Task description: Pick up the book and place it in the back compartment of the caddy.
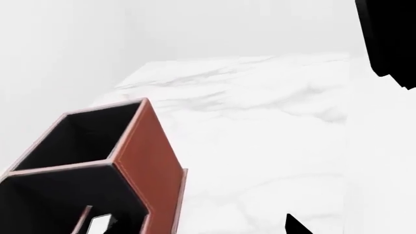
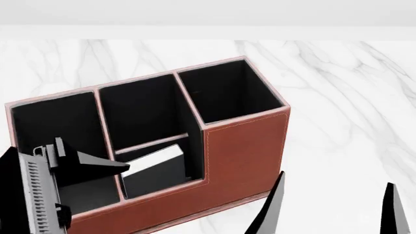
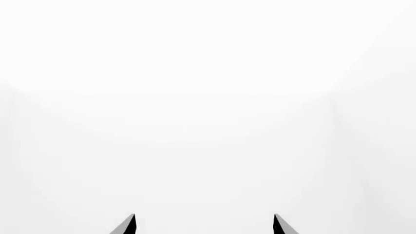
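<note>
Right hand (image 2: pixel 334 207): nearest the camera in the head view, at lower right; two dark tapered fingers stand well apart, spread, with nothing between them. It hangs over bare marble in front of and to the right of the caddy. The right wrist view shows only the two fingertips against plain white.
Left hand (image 2: pixel 97 163): at lower left in the head view, a dark fingertip reaching over the front of the caddy, just beside the book's pale edge. Only one finger shows clearly, so I cannot tell whether it is spread or pressed together, nor whether it touches the book.
Book (image 2: pixel 153 168): inside the caddy, in the low front middle cell behind the stepped-down wall, lying tilted with its white page edge up and black cover below. It is in front of the divider, not in the back cell.
Caddy (image 2: pixel 244 146): red-brown, black-lined, pale stitched rims, standing on the tabletop; the back cells look dark and bare. The left wrist view shows one of its corners.
Tabletop (image 2: pixel 338 97): white marble with grey veins, running back to a pale wall.
</note>
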### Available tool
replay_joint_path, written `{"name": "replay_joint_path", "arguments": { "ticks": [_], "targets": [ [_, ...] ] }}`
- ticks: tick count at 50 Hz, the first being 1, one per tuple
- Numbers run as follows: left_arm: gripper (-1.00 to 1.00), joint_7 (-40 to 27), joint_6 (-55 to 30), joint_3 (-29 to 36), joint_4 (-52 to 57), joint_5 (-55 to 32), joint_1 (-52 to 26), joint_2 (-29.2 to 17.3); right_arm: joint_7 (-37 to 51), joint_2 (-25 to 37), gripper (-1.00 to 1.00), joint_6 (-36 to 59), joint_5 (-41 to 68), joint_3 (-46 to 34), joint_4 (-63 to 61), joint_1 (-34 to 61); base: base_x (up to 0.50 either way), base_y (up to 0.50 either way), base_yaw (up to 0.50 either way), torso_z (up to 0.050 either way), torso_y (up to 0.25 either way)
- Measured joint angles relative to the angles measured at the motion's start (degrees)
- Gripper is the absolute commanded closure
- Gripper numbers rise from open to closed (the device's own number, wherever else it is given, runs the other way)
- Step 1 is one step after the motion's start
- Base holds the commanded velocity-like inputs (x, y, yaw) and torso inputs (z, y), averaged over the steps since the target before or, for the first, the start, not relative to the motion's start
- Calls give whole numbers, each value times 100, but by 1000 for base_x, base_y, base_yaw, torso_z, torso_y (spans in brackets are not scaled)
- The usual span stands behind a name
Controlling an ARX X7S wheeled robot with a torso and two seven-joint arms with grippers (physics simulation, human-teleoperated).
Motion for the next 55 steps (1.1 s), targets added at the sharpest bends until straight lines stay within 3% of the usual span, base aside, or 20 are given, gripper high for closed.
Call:
{"name": "replay_joint_path", "arguments": {
  "ticks": [18,36,55],
  "targets": [
    [-100,-19,-602,-395,882,-255,-137,29,82,135,-100,-77,-135,114,-561,-285,0,0,0,0,0],
    [-100,-181,-729,-382,1492,-396,-109,-88,165,224,-100,-427,-263,154,-716,-573,0,0,0,0,0],
    [-100,-1010,-959,-479,1674,-1391,-495,-378,171,256,-100,-263,-353,228,-1002,-579,0,0,0,0,0]
  ]
}}
